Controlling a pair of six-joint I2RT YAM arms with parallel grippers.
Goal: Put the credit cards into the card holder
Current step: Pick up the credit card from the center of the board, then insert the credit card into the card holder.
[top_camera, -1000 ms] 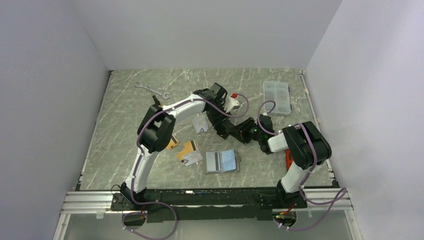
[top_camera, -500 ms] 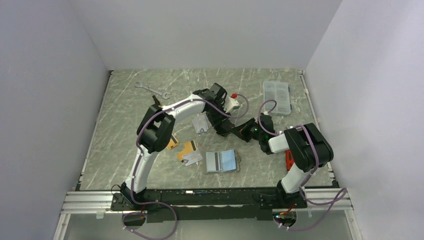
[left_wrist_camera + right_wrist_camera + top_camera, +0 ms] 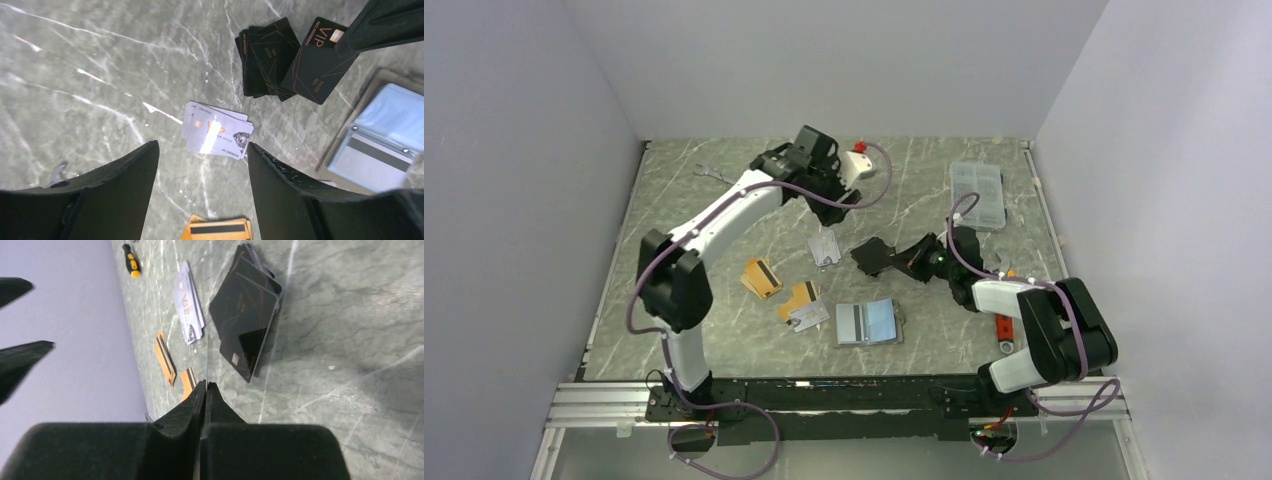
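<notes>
The card holder (image 3: 869, 322) lies open near the table's front, pale blue sleeves up, and also shows in the left wrist view (image 3: 380, 145). Silver credit cards (image 3: 824, 247) (image 3: 216, 130) lie mid-table. Gold ones with black stripes (image 3: 761, 278) (image 3: 217, 229) lie to the left. A stack of black VIP cards (image 3: 872, 257) (image 3: 245, 300) sits right of the silver ones. My right gripper (image 3: 206, 383) (image 3: 902, 258) is shut on a thin card seen edge-on. From the left wrist it looks like a black VIP card (image 3: 315, 60). My left gripper (image 3: 202, 145) (image 3: 829, 192) hangs open and empty above the table.
A clear compartment box (image 3: 977, 193) stands at the back right. A wrench (image 3: 711, 173) lies at the back left, partly behind the left arm. A red-handled tool (image 3: 1002, 325) lies by the right arm's elbow. A yellow-and-black screwdriver (image 3: 131, 261) lies near the far wall.
My left arm has lifted and swung back-left, away from the black stack, with its jaws wider. The right gripper has shut on a card there. Gold cards once under the left arm now show.
</notes>
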